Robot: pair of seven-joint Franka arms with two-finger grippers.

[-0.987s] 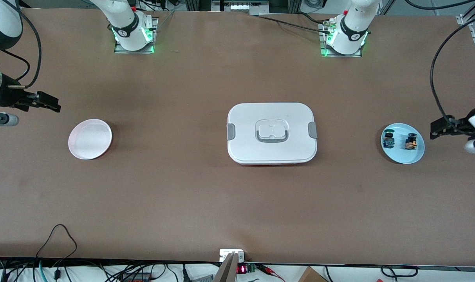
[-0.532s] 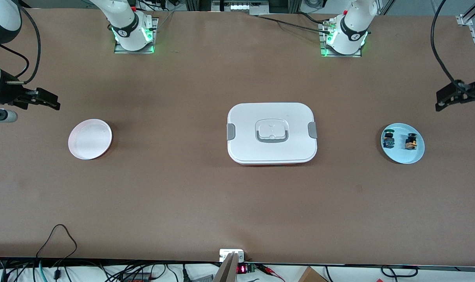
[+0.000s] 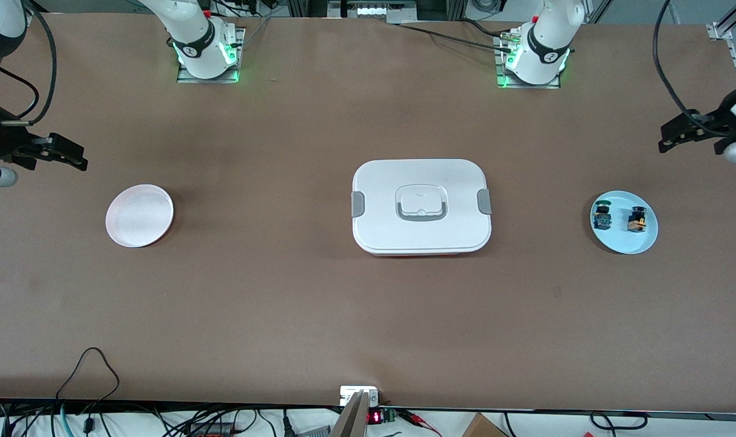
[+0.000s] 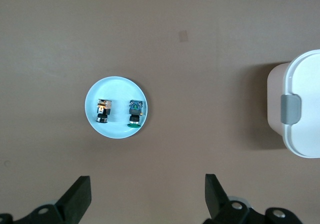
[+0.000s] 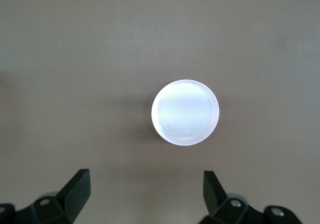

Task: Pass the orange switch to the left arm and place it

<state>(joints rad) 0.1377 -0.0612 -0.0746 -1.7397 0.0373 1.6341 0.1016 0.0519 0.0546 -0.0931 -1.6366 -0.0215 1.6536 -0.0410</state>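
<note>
Scene at the outset of the transfer. The orange switch [image 3: 635,220] lies in a pale blue dish [image 3: 624,243] at the left arm's end of the surface [image 3: 368,315], well apart from the white box [image 3: 421,206], which stands at the middle. Beside it in the same dish, on the side toward the box, lies a blue-bodied switch with a green top [image 3: 600,216]; the two do not touch.

The left claw [image 3: 668,138] hangs in the air near the dish, over bare surface farther from the front camera than the dish is, its jaws spread wide and empty. In the left wrist view the orange switch [image 4: 103,111] sits ahead of the claw [image 4: 148,201] and a little off its centre line; its long axis appears to run along the direction the claw faces, black end toward the claw. The left arm is much the nearer to the part, so the first grasp is judged to fall to it.

The right claw [image 3: 67,155] waits, also spread and empty, near a white dish [image 3: 139,215] at the right arm's end, well apart from the box.

The brown surface is flat and matt. Room round the blue dish is ample, but the neighbouring switch leaves a narrow margin on one side of the part.
</note>
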